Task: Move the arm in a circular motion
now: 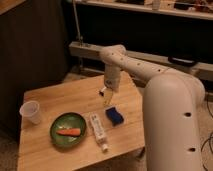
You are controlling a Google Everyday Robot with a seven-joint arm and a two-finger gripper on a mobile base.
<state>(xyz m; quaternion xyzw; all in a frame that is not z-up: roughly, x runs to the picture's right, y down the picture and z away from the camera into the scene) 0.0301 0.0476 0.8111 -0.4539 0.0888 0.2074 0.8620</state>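
The cream-white arm point(150, 75) comes in from the lower right, bends at a rounded elbow point(114, 54) and points down over the wooden table point(55, 100). Its narrow pale tip carries the gripper point(105, 95), which hangs well above the tabletop near the table's far right part, a little above and to the left of a blue object point(114, 115). The gripper holds nothing that I can see.
On the table stand a clear plastic cup point(31, 112) at the left, a green plate point(67, 129) with an orange carrot-like piece point(68, 132), a white tube point(98, 130) and the blue object. A dark cabinet stands behind at the left, a low ledge behind the table.
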